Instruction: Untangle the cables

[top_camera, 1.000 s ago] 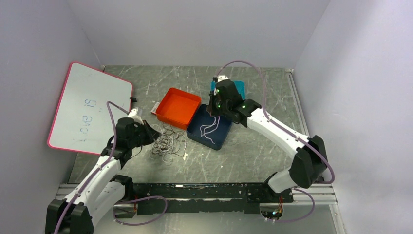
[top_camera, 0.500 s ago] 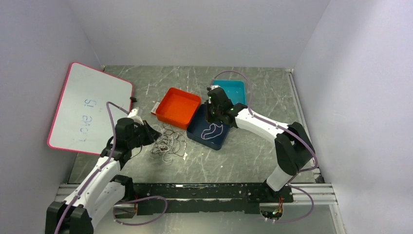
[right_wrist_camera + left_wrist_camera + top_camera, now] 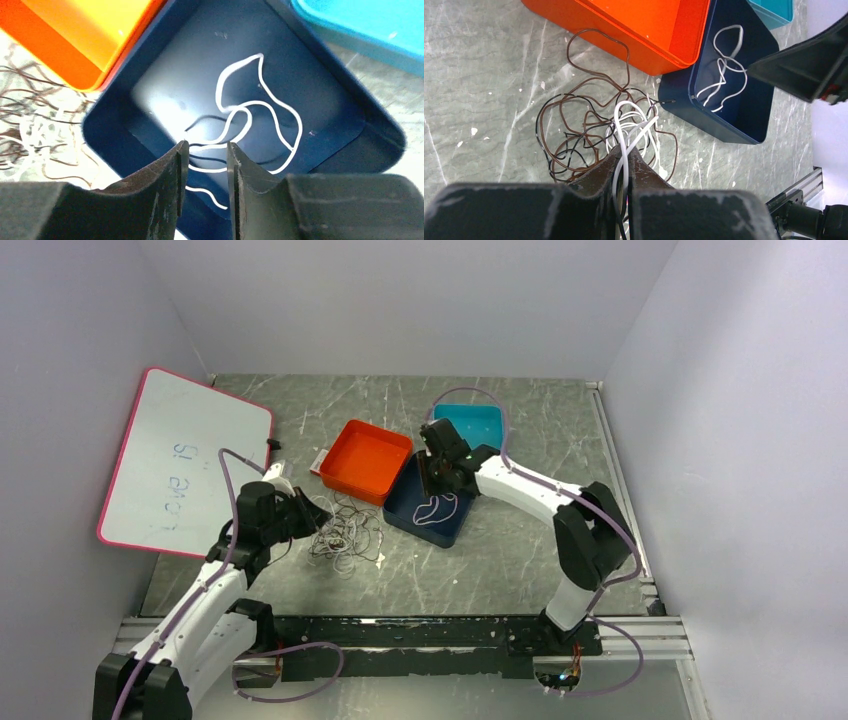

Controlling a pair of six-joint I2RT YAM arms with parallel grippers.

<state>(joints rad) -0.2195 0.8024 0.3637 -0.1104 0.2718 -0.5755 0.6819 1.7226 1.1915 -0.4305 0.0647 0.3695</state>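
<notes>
Low, left fingers [image 3: 599,175] pinch cables [image 3: 622,145]; right fingers [image 3: 165,175] hover parted above tray [image 3: 107,125].

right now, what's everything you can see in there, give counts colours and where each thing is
table: 1, grey marbled, under everything
whiteboard: 1, white with pink rim, at the left wall
orange tray: 1, orange, mid table
navy tray: 1, dark blue, right of the orange tray
teal tray: 1, teal, behind the navy tray
loose white cable: 1, white, lying inside the navy tray
cable tangle: 1 heap, brown, black and white strands, on the table in front of the orange tray; strand count unclear
left end effector: 1, black, shut on a white strand of the cable tangle
right end effector: 1, black, open, above the navy tray, holding nothing
</notes>
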